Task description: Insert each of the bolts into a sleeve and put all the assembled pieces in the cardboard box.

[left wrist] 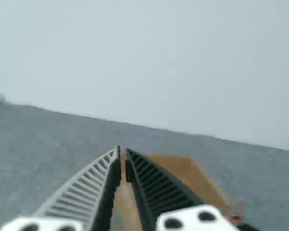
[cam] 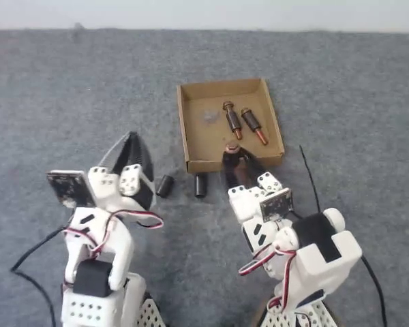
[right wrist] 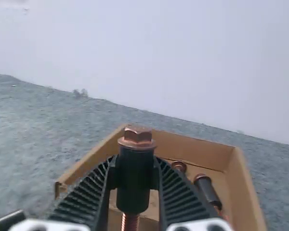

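My right gripper (right wrist: 134, 175) is shut on an assembled piece (right wrist: 135, 168), a copper bolt standing upright in a black sleeve. It hangs over the near wall of the cardboard box (cam: 192, 129), where the bolt's head (cam: 232, 146) shows from above. Two assembled pieces (cam: 232, 120) (cam: 253, 126) lie in the box, also seen past the held one (right wrist: 207, 190). Two loose black sleeves (cam: 165, 185) (cam: 200, 184) lie on the carpet in front of the box. My left gripper (left wrist: 123, 156) is shut with nothing in it, raised left of the box (left wrist: 192, 175) above the carpet (cam: 131, 139).
Grey carpet (cam: 68, 95) covers the table, with a pale wall behind. A thin black cable (cam: 310, 177) runs across the carpet right of the box. Open carpet lies left and right of the box.
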You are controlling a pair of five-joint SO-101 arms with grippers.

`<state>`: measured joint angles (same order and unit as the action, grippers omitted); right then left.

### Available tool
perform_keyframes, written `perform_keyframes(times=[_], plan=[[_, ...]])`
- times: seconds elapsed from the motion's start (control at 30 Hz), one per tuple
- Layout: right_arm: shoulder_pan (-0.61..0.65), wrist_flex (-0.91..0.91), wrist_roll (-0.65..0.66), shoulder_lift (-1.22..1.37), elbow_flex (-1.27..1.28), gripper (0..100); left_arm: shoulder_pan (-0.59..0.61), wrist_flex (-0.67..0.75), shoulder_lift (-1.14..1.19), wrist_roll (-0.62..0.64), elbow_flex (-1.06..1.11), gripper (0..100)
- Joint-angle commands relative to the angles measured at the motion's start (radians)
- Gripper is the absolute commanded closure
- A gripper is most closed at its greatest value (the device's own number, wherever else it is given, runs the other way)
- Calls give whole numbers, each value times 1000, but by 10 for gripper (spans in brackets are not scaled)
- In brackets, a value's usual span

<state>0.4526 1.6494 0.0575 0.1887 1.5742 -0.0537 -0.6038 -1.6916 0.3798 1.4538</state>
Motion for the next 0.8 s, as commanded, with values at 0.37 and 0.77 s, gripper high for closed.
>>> perform_keyframes(times=[0.37, 0.77], plan=[[-85, 2, 135, -58, -68, 992, 292, -193, -11, 6, 239, 989], [-99, -4, 282, -58, -144, 992, 293, -279, -14, -92, 239, 989]])
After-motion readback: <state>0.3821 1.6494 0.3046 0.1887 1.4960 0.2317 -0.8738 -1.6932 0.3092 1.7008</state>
